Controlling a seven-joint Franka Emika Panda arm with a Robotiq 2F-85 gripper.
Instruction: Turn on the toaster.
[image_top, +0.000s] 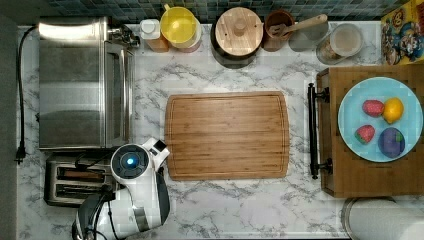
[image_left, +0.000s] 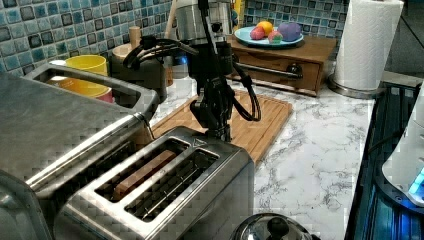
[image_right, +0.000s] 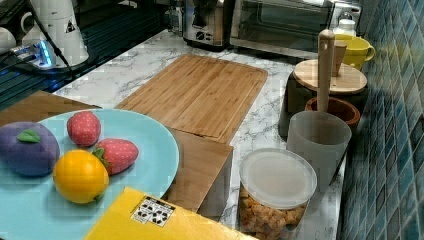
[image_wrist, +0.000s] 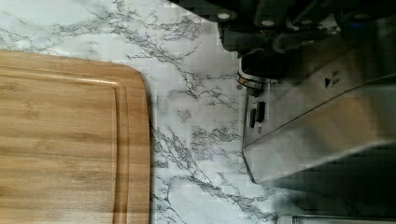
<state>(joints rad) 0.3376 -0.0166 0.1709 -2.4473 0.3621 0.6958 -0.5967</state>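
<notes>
Toaster (image_left: 165, 195), steel, rigid, slick-sided: you should press its end lever, where your gripper (image_left: 218, 131) sits, finger spread not discernible.

Bare marble (image_top: 240, 205) open around cutting board (image_top: 227, 135). In the top view, toaster (image_top: 75, 186) is boxed in at far left: oven (image_top: 82, 82) tight above, arm (image_top: 137, 195) against its right end.
</notes>
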